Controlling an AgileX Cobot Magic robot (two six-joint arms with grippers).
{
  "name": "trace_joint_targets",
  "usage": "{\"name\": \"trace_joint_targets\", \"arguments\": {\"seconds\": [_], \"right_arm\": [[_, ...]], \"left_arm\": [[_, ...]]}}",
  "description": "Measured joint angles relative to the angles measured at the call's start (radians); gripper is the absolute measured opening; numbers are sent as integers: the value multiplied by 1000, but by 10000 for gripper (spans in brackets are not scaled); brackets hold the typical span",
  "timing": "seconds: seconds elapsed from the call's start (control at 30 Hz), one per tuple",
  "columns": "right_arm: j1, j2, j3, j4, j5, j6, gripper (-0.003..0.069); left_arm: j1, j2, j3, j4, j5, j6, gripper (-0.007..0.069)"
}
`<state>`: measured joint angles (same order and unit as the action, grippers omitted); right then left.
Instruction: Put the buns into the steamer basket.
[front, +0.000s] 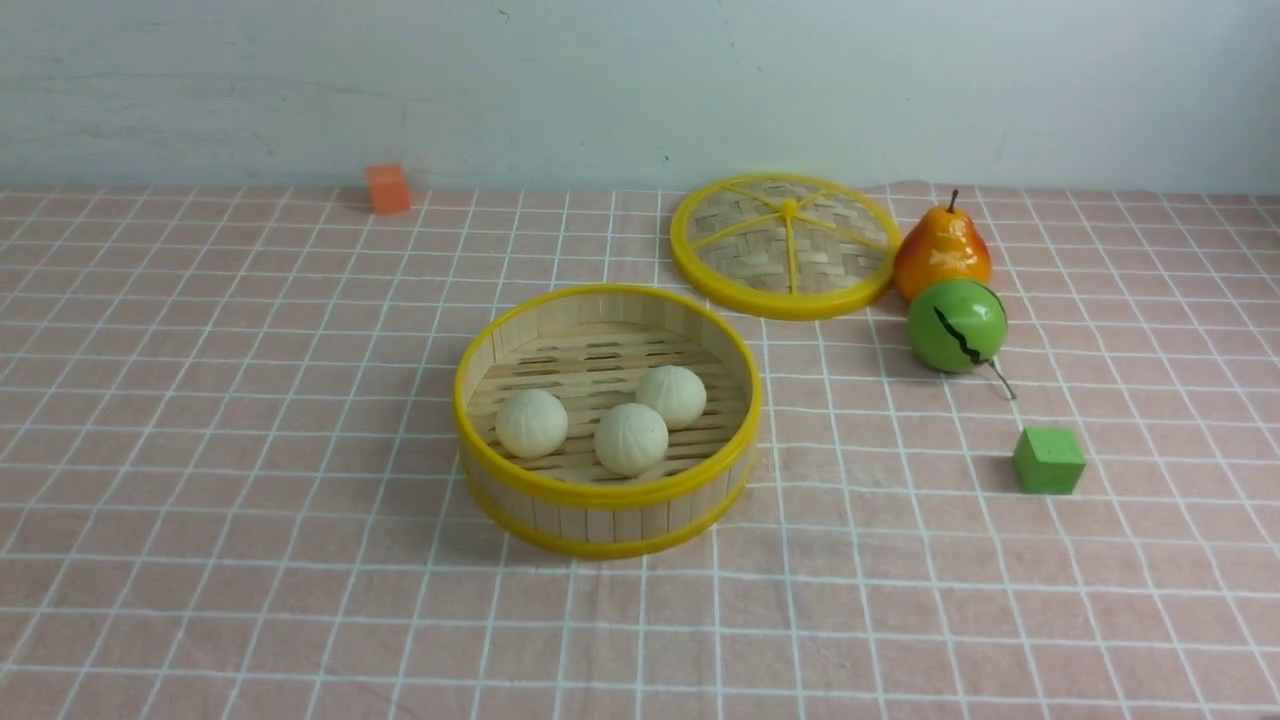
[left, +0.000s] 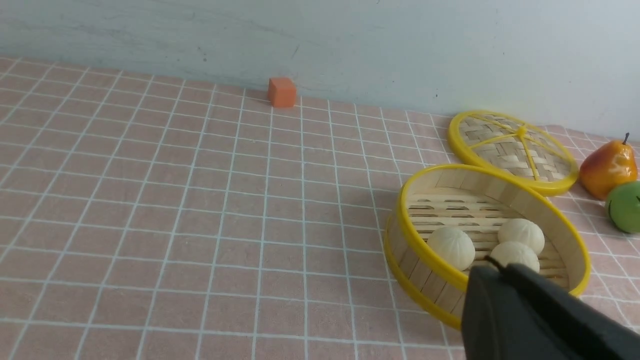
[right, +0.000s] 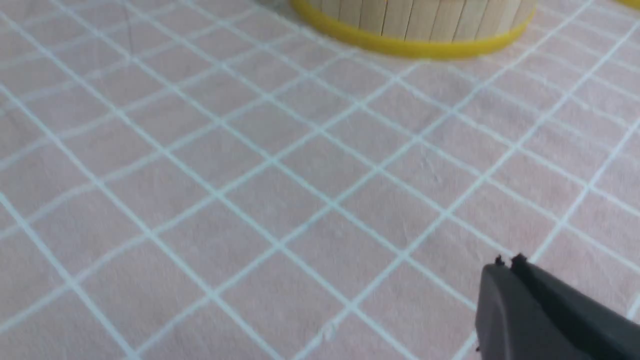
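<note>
Three cream-white buns (front: 531, 423) (front: 631, 438) (front: 671, 396) lie side by side on the slatted floor of the steamer basket (front: 607, 493) in the middle of the table. In the left wrist view the basket (left: 425, 252) and the buns (left: 451, 247) show to one side. My left gripper (left: 497, 265) is shut and empty, back from the basket's near rim. My right gripper (right: 507, 261) is shut and empty over bare cloth, with the basket's wall (right: 415, 20) farther off. Neither gripper shows in the front view.
The woven lid (front: 786, 245) with yellow spokes lies behind the basket to the right. A pear (front: 941, 250) and a green ball (front: 956, 325) with a black crack stand beside it. A green cube (front: 1048, 460) sits at the right, an orange cube (front: 388, 188) by the back wall.
</note>
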<state>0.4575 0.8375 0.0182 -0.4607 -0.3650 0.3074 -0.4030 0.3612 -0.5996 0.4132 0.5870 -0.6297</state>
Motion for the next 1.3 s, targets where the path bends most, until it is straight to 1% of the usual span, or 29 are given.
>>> {"name": "trace_joint_targets", "arguments": {"seconds": [0.03,0.07,0.13,0.17,0.23,0.27,0.3,0.33,0.4,0.43,0.47,0.5,0.53,0.57,0.6,0.67,0.77,1.3], "right_arm": [[0,-20,3,-5,61,1,-3],[0,-30,3,-5,69,1,-3],[0,-120,4,-6,152,1,-3],[0,-151,4,-6,166,1,-3],[-6,-299,4,-6,259,8,-3],[-7,-313,4,-3,277,9,-3],[-28,-442,4,20,349,18,-3],[-45,-501,4,48,387,19,-3],[-106,-628,4,160,481,19,-3],[-113,-654,4,187,490,19,-3],[-168,-740,5,267,555,13,-3],[-201,-782,6,328,600,-4,-3],[-255,-826,6,391,649,-40,-3],[-276,-836,6,426,674,-58,-3],[-319,-845,5,467,706,-94,-3],[-363,-847,1,518,738,-136,-3],[-395,-848,-3,550,759,-163,-3],[-397,-848,-5,551,764,-176,8]], "left_arm": [[0,0,-1,0,-1,0,-14],[0,0,-1,0,-1,0,-14],[0,0,-1,-1,-1,0,-14],[0,0,-1,-1,-1,0,-14],[0,0,-1,0,-1,0,-14],[0,0,-1,0,-1,0,-14],[0,0,-1,0,0,0,-14],[0,0,-1,0,0,0,-14],[0,0,-1,0,0,0,-14],[0,0,-1,0,0,0,-14],[0,0,-1,0,0,0,-14],[0,0,-1,0,0,0,-14],[0,0,-1,1,1,0,-14],[0,0,-1,1,1,0,-14],[0,-1,-1,1,1,0,-14],[0,0,-1,1,3,0,-14],[0,0,-1,-1,3,0,-14],[0,0,-1,-3,26,0,-13]]}}
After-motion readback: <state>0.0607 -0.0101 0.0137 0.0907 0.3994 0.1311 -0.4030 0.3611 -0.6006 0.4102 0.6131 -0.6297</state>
